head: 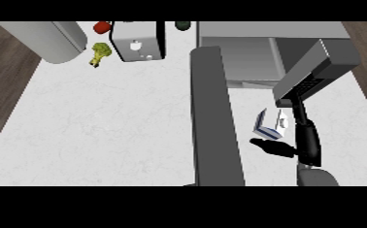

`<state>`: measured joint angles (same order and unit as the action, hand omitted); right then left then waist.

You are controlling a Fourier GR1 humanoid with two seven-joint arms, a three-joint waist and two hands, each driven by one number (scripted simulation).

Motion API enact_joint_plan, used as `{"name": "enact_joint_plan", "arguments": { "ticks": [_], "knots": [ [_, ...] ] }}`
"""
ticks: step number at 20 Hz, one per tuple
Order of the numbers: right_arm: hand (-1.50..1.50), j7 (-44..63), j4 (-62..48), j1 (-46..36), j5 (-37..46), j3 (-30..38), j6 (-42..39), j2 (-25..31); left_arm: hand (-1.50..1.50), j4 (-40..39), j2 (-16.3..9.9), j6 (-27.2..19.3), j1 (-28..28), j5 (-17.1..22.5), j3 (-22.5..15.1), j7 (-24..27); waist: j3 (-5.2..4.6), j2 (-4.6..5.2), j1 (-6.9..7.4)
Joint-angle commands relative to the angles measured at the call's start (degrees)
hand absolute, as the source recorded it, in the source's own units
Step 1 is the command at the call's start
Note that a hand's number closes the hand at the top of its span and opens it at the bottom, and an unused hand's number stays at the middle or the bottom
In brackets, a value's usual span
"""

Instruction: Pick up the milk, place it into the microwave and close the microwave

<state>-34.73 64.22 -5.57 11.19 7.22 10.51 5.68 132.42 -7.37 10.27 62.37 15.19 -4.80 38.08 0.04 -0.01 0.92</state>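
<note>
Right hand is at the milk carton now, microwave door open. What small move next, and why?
Probably close the right hand round the milk carton before lifting. The hand sits just below the carton, fingers reaching toward it but not visibly curled round it, and the carton is outside the microwave, whose door stands open.

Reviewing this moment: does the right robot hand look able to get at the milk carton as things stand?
Probably yes. The right robot hand sits right beside the milk carton on the counter, with nothing between them; the open microwave door stands off to the side.
</note>
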Motion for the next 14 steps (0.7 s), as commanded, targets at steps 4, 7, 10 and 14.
{"name": "enact_joint_plan", "arguments": {
  "ticks": [4, 7, 10, 14],
  "knots": [
    [-1.5, -4.9, -11.7, -3.0, -0.3, 1.8, -0.7, 0.8, -1.5, -3.2, 2.4, 1.7, 0.3, -2.3, -0.9, 2.7, -0.01, 0.0, -0.09],
    [-1.5, -10.9, -18.8, -4.4, -0.1, 3.1, 0.6, 0.9, -1.5, -1.5, 1.7, 4.0, 3.9, -0.4, 1.2, 3.9, 0.02, 0.02, 0.25],
    [1.5, -13.7, -22.6, -5.4, 2.0, 3.0, 4.5, 0.5, -1.5, -0.6, 3.0, 1.3, -0.6, -3.3, -1.0, 0.2, 0.04, 0.15, -0.17],
    [-1.5, -14.9, -29.1, -10.4, 3.0, 4.6, 8.1, 1.7, -1.5, -1.6, 2.8, 4.4, 2.8, -0.7, 1.0, 2.8, 0.04, 0.14, 0.29]
  ]
}}
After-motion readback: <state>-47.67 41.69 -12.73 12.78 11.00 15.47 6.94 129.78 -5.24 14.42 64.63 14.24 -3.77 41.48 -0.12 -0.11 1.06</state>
